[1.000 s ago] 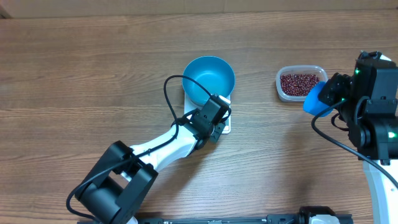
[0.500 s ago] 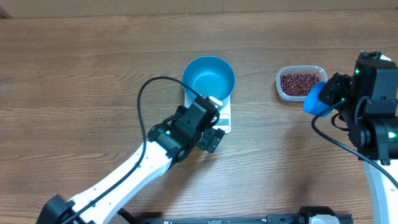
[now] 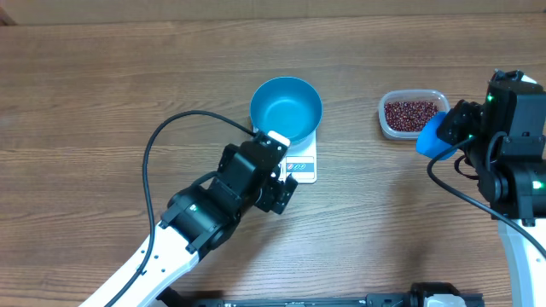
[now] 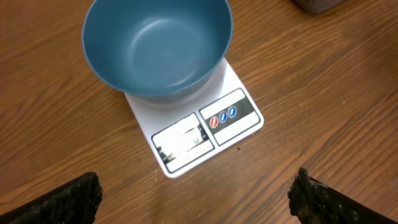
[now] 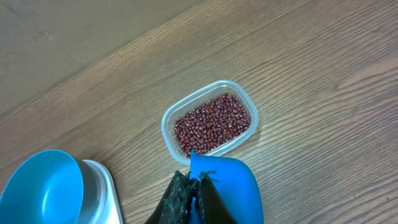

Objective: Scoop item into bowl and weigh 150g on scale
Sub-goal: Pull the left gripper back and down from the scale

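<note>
We see the left gripper spread wide, gripping nothing, above the table just in front of the scale. The blue bowl sits on the scale, covering its back part. The right gripper is clamped on the blue scoop, near the clear tub. The beans lie in that tub, well apart from the bowl.
</note>
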`<state>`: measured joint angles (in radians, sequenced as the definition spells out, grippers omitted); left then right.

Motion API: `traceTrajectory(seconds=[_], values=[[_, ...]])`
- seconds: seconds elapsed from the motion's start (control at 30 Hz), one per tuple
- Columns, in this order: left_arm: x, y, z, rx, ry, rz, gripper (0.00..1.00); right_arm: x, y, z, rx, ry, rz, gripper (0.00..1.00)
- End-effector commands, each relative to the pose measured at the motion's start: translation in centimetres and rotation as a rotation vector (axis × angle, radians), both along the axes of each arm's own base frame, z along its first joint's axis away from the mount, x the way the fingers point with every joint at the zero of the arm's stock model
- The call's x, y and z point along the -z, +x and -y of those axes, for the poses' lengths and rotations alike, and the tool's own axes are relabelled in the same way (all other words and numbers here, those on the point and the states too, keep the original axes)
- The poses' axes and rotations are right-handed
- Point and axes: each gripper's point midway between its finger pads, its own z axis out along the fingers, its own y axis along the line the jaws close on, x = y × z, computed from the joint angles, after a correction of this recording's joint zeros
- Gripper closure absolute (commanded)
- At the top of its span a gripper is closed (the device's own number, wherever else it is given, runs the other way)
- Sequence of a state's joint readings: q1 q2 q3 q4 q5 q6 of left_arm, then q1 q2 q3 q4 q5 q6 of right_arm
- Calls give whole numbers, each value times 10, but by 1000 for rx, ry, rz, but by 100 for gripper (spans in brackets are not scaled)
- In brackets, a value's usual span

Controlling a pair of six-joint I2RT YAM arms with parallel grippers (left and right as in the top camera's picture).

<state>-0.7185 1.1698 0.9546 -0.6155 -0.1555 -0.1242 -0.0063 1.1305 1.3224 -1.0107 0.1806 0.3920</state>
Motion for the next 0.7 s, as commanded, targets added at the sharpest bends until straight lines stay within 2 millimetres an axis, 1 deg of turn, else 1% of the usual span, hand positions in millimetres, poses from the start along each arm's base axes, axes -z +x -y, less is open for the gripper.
traceTrajectory(seconds=[0.0,0.07,0.17,0.23,0.27,0.33,0.4,0.43,0.47,0.53,0.67], values=[[-2,0,-21,-66,59,18,0,-11,1,1,4,-2,32,96],[1,-1,-28,-87,89,15,0,-11,1,1,4,-2,32,96],[-2,-2,-30,-91,88,25,0,-11,1,1,4,-2,32,96],[-9,-2,-31,-94,74,44,0,-11,1,1,4,-2,32,96],[-15,-4,-32,-89,62,62,0,-11,1,1,3,-1,32,96],[-26,-9,-36,-81,39,99,1,-11,1,0,0,2,31,96],[-31,-15,-41,-76,5,130,1,-10,1,-1,-6,7,29,97],[-29,-20,-43,-71,-16,143,0,-10,1,-2,-11,12,28,96],[-23,-25,-45,-64,-34,150,1,-10,1,-4,-18,18,27,96],[-3,-38,-47,-38,-75,156,1,-8,-1,-4,-19,19,19,96],[9,-40,-49,-28,-102,198,0,-8,-1,-4,-19,20,15,96]])
